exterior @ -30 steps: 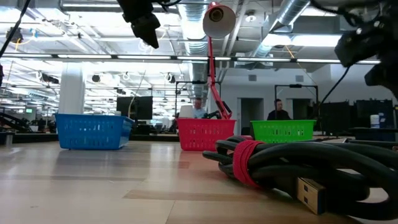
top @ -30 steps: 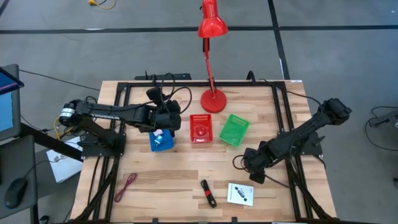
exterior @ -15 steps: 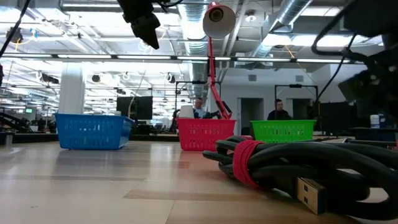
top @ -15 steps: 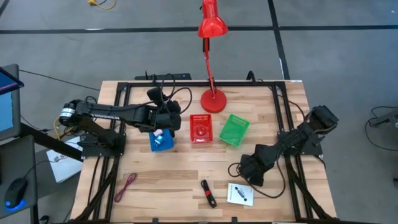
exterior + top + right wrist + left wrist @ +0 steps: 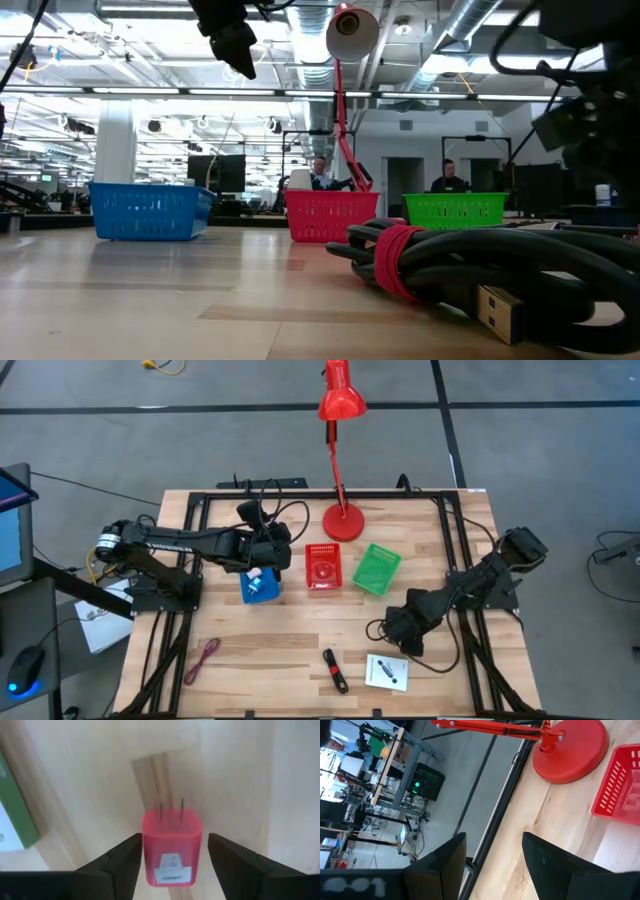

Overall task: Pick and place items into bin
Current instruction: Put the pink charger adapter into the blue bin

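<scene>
My right gripper hangs low over the table's right half and is open. In its wrist view the fingers stand on either side of a pink plug block whose two prongs point away from the wrist. My left gripper is open above the blue bin, which holds a white block and a small blue piece. A red ball-like piece lies in the red bin. The maroon cord, the black-and-red cable bundle and the white card lie flat near the table's near edge. My right gripper has its fingers close on both sides of the pink plug block's body. I cannot tell whether they touch it.
The green bin sits right of the red bin. The red desk lamp's base stands behind the bins, its arm reaching past the far edge. A black frame runs along the table's sides. In the low view the black-and-red cable bundle fills the foreground.
My right gripper has come down and a little toward the table's near-left, with the arm's elbow drawing in toward the table. The left arm has kept still.
</scene>
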`<act>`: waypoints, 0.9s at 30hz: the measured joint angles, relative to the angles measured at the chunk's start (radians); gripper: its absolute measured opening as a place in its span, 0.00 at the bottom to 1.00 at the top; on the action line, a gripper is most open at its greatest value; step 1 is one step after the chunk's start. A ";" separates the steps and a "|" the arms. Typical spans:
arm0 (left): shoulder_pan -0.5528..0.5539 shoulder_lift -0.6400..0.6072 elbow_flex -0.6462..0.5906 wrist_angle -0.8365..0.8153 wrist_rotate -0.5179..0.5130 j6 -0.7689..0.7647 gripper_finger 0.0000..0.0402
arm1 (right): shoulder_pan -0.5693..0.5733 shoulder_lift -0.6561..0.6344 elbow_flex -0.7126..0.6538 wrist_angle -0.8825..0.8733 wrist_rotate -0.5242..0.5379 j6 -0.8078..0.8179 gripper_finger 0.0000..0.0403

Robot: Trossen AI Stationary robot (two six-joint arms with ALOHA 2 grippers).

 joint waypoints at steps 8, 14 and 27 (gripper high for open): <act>0.000 0.000 0.000 -0.001 0.000 0.001 0.46 | -0.026 0.029 0.001 0.035 -0.052 -0.040 0.43; 0.000 0.000 0.000 -0.001 0.000 0.001 0.46 | -0.025 0.052 0.006 0.031 -0.055 -0.044 0.38; -0.014 -0.009 0.000 -0.002 -0.011 0.022 0.46 | -0.058 0.029 0.059 0.175 0.021 -0.241 0.36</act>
